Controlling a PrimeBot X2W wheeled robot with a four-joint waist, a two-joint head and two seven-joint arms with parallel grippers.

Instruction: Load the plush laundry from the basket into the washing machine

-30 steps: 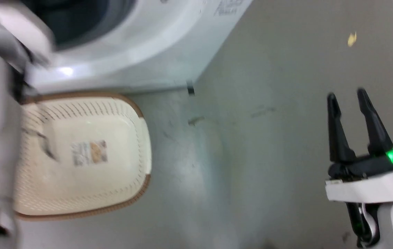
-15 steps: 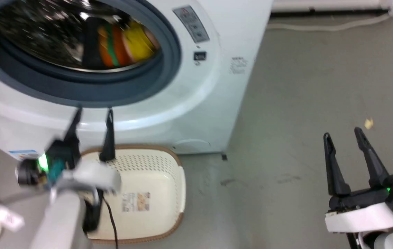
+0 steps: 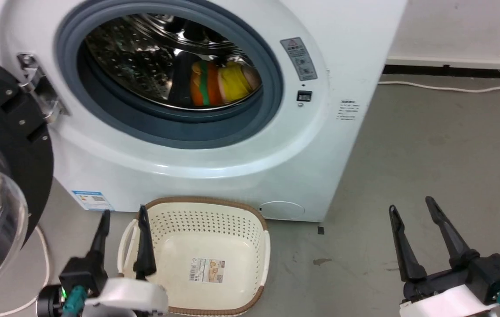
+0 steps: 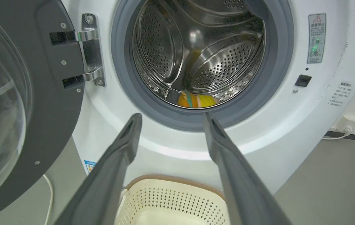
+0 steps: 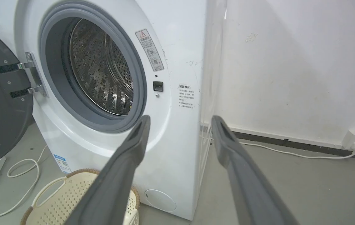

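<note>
The left gripper (image 3: 124, 210) hangs over the basket's left edge, fingers spread and holding nothing. The right gripper (image 3: 410, 203), also spread, is over the floor (image 3: 430, 145) well to the right. The basket (image 3: 208, 201), its label (image 3: 206, 270) in plain sight, stands against the foot of the washing machine (image 3: 232, 176). The toy (image 3: 221, 83) lies low in the drum (image 3: 135, 57), as it did half a second ago. The camera has tilted up since then, bringing the open door (image 3: 8, 145) into view.

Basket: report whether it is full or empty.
Empty: the basket holds just its floor label; the plush toy lies inside the washing machine drum.
</note>
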